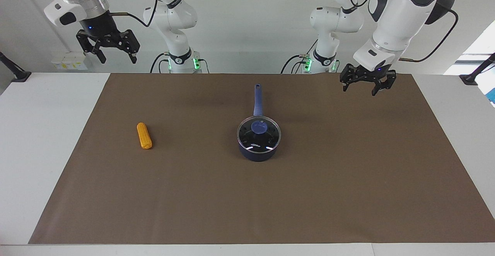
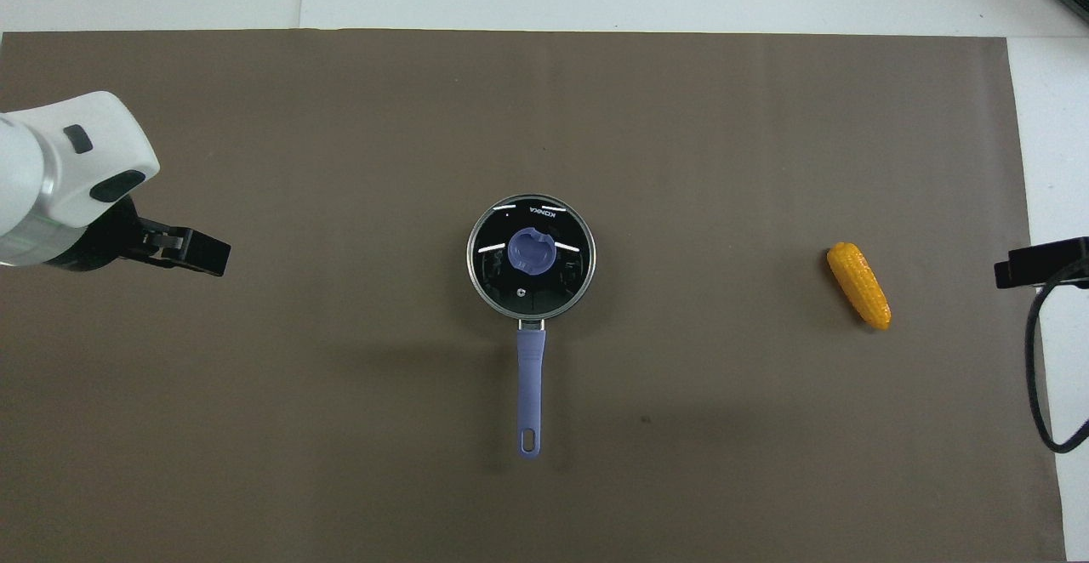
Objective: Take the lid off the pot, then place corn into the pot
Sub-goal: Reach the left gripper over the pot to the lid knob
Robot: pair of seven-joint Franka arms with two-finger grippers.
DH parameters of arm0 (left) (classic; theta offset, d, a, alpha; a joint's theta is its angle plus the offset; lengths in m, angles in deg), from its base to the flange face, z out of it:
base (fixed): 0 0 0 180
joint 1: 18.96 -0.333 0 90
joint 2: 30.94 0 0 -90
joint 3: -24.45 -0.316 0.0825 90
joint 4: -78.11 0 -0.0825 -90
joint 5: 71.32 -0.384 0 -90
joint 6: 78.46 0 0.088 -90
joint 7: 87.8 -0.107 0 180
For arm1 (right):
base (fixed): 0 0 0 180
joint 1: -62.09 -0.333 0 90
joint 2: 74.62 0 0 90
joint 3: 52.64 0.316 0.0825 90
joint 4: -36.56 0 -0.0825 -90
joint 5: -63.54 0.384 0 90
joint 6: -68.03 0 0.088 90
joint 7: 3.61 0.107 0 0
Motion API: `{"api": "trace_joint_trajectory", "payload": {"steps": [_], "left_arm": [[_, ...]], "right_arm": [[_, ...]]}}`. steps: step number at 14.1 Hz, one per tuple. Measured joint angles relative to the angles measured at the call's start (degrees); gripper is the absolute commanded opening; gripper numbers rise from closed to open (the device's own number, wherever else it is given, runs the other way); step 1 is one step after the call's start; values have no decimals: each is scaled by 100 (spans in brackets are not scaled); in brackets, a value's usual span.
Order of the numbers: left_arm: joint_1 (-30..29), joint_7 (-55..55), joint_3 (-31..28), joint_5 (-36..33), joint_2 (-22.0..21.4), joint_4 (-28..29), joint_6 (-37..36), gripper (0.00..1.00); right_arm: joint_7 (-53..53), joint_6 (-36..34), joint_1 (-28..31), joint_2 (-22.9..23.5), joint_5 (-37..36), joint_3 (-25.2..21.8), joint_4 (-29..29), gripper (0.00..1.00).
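Plainly, nothing is in hand yet: we see the pot (image 1: 258,147) sitting near the middle of the tabletop (image 1: 348,178), its glass lid (image 1: 259,133) seated flat on the rim with the blue knob (image 1: 258,127) at its centre. We judge the lid-lifting step not yet begun.

The pot's long blue handle (image 1: 257,99) runs straight toward the robots' edge of the tabletop, so its long axis lies across the tabletop's depth, and the knob stands clear for a grasp from above.

The corn (image 1: 144,135) lies flat on its side, well apart from the pot, toward the right arm's end of the tabletop. Its long axis runs roughly toward the robots too, tilted slightly, so that the end farther from the robots leans a little toward the pot.

The left pincer (image 1: 365,86) hangs about midway across the tabletop's depth at the left arm's end, fingers spread, holding nothing. The right pincer (image 1: 116,57) hangs higher, about midway across the tabletop's depth at the right arm's end, also spread and empty. Each arm, we reckon, is on its own side: one nearer the lid, one nearer the corn.
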Motion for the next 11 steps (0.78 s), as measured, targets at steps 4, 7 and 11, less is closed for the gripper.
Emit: {"api": "trace_joint_trajectory", "payload": {"steps": [4, 7, 11], "left_arm": [[469, 10, 7, 25, 256, 76, 474, 100], [797, 122, 13, 51, 544, 83, 855, 100], [1334, 947, 20, 59, 994, 91, 1422, 100]], "right_arm": [[0, 0, 0, 0, 0, 0, 0, 100], [0, 0, 0, 0, 0, 0, 0, 100], [0, 0, 0, 0, 0, 0, 0, 100]]}}
